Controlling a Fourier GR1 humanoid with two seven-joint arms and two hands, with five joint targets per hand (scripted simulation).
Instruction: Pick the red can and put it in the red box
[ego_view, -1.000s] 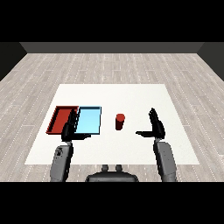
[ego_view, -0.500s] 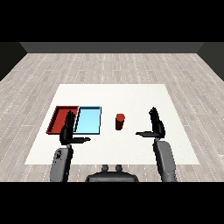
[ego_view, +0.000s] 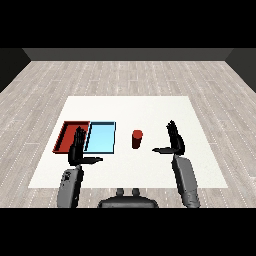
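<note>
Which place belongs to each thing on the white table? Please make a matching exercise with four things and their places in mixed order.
Things:
1. small red cylindrical can
2. flat red tray
3. flat light blue tray
4. right robot hand

Places:
A. farthest to the left
B. upright between the light blue tray and the right robot hand
C. to the right of the can, apart from it, fingers straight
D. directly beside the red tray, on its right

Pairs: 1-B, 2-A, 3-D, 4-C

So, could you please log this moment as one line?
red can: upright on table, untouched | right robot hand: open, beside it | left robot hand: open | red tray: no can
</note>
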